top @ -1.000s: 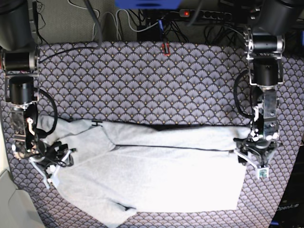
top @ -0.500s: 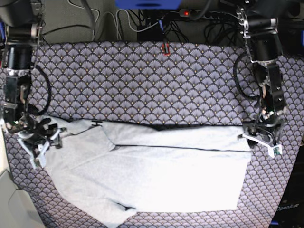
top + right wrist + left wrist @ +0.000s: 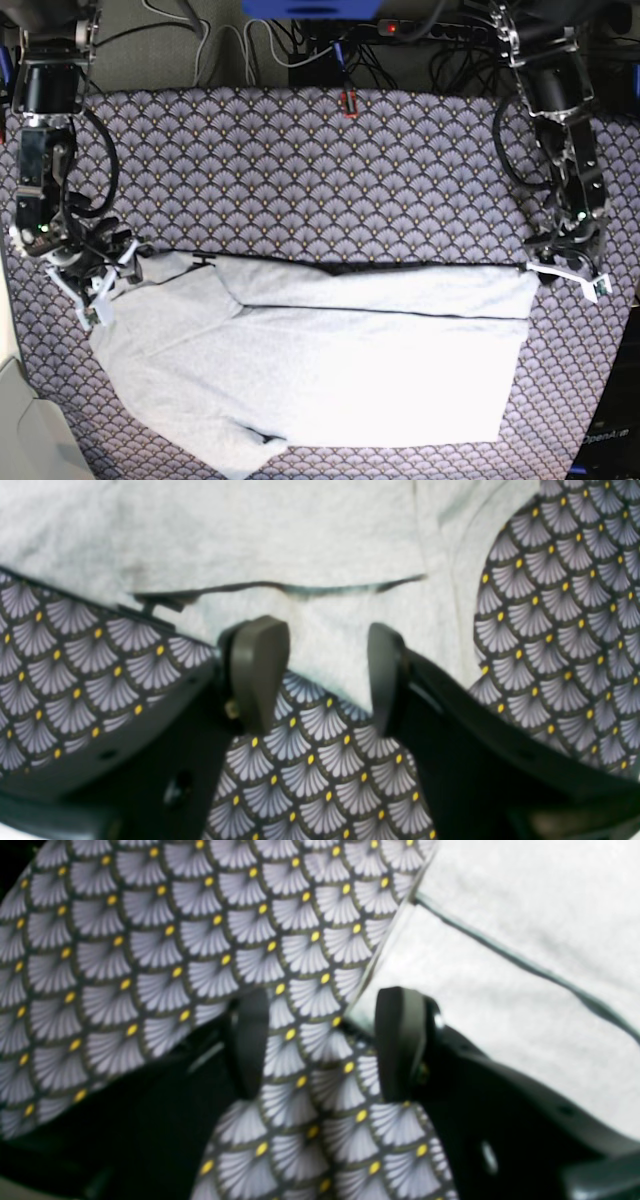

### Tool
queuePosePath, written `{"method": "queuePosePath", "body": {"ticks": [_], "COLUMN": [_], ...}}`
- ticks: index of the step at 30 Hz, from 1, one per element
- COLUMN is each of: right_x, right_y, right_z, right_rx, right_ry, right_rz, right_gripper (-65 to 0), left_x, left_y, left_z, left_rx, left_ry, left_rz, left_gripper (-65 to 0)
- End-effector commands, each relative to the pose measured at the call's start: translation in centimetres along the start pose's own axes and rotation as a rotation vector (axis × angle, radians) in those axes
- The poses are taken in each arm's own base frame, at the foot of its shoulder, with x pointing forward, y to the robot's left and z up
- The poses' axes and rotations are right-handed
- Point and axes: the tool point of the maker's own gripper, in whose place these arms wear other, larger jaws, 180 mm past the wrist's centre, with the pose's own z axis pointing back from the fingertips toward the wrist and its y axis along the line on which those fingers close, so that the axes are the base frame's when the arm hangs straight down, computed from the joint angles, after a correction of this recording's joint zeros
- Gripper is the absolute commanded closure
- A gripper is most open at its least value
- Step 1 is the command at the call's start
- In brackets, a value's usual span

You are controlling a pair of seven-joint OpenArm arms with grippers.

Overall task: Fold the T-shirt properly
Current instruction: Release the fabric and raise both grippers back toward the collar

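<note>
The light-grey T-shirt (image 3: 320, 360) is lying flat across the near half of the scallop-patterned tablecloth (image 3: 300, 170), its far edge already turned over on itself so a folded band is running from side to side, with a sliver of black lettering (image 3: 205, 260) peeking out near the left end. One sleeve is bunching towards the near-left corner, which suggests the fold is only partly done.

The right gripper (image 3: 100, 272) is hovering at the shirt's far-left corner. In its wrist view the right gripper (image 3: 320, 675) is showing its jaws apart, with only tablecloth and the shirt's edge between them, gripping nothing. The left gripper (image 3: 565, 272) is sitting at the far-right corner of the folded band. Its wrist view shows the left gripper (image 3: 320, 1040) with jaws likewise apart, over bare cloth just beside the shirt's edge (image 3: 390, 940).

Both arms seem to be standing at matching corners so the fold stays square.
</note>
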Motion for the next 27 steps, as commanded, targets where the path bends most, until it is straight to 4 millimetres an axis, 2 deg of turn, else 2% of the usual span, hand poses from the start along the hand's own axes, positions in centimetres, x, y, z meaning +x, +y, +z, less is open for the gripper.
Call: {"method": "queuePosePath", "body": {"ticks": [1,7,11,18,22,27], "right_x": [2.2,1.8,1.5,1.4,1.3,1.3], "right_y": [-0.8,-0.6,-0.6,-0.6,-0.6,-0.6], "right_z": [0.8,0.8,0.8,0.8,0.8,0.8], "right_rx": [-0.016,-0.015,-0.013,-0.014,-0.015,-0.013], "right_ry": [-0.061,-0.047,-0.041,-0.037,-0.036,-0.036], "right_rz": [0.015,0.017,0.017,0.017,0.017,0.016], "right_gripper": [-29.8,-29.8,-29.8,-29.8,-29.8,-29.8], "left_x": [1.9,-0.6,-1.4,-0.7,-0.9,0.0], "left_y": [-0.3,0.8,0.9,0.2,0.3,-0.1], "left_z": [-0.2,-1.4,-2.0,-1.8,-1.3,-1.2], "left_rx": [-0.007,0.021,0.027,-0.019,-0.024,-0.034], "left_ry": [-0.061,-0.055,-0.05,-0.066,-0.072,-0.094], "left_rz": [0.008,0.025,0.036,0.152,0.157,0.157], "left_gripper": [-33.7,-33.7,-33.7,-33.7,-33.7,-33.7]}}
